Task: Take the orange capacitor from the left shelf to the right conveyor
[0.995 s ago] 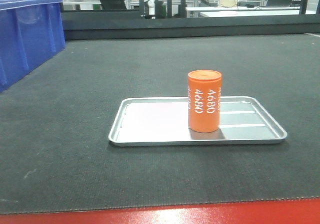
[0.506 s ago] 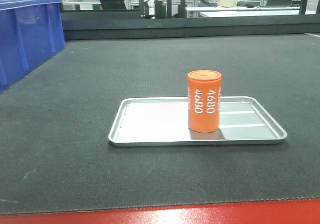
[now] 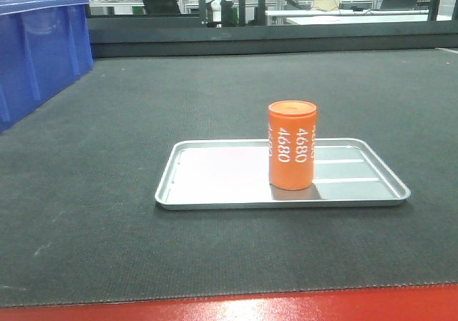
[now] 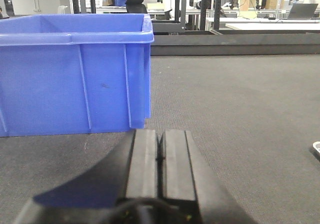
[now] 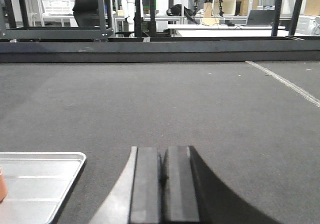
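Red edging (image 3: 286, 308) runs along the very bottom of the front view, and beyond it you have the dark textured belt (image 3: 107, 249) filling most of the frame. Nearest on that belt, at centre, sits a shallow silver tray (image 3: 215, 178), and the orange can (image 3: 292, 145) stands upright on it, right of the tray's middle, long axis vertical, "4680" reading down its side. So the can is not on any shelf; it already rests over the belt, on the tray.

Look at your right wrist view: the right gripper (image 5: 162, 184) has its pads pressed together at bottom centre, holding nothing, and the tray's corner (image 5: 60, 169) lies at the lower left with a sliver of orange (image 5: 2, 184) at the left edge. The can therefore lies to that gripper's left and close by.

In the left wrist view, the left gripper (image 4: 160, 169) is likewise pressed together and empty, facing a blue bin (image 4: 75, 74) in the upper left; only a tray corner (image 4: 317, 147) shows at the far right edge, so the can lies off to its right, out of view.

I judge your right arm the nearer one. No shelf is visible.
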You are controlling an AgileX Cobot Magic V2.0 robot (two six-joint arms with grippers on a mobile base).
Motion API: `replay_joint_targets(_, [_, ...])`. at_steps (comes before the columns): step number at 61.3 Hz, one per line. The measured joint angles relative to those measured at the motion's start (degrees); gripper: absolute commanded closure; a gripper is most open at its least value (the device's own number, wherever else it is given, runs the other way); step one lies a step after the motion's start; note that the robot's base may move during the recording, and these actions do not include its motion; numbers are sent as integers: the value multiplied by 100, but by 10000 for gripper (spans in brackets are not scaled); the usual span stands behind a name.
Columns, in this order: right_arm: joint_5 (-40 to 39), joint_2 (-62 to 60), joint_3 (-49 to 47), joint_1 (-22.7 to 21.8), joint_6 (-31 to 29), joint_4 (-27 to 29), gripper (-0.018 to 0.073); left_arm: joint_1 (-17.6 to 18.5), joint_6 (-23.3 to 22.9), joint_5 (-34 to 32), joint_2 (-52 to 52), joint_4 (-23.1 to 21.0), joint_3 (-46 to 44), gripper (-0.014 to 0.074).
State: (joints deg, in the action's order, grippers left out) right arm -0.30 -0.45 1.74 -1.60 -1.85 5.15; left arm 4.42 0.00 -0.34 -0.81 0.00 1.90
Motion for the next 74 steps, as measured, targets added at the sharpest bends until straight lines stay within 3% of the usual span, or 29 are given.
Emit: replay_joint_targets(74, [-55, -9, 0, 80, -13, 0, 510, 0, 0, 0, 0, 0, 0, 701])
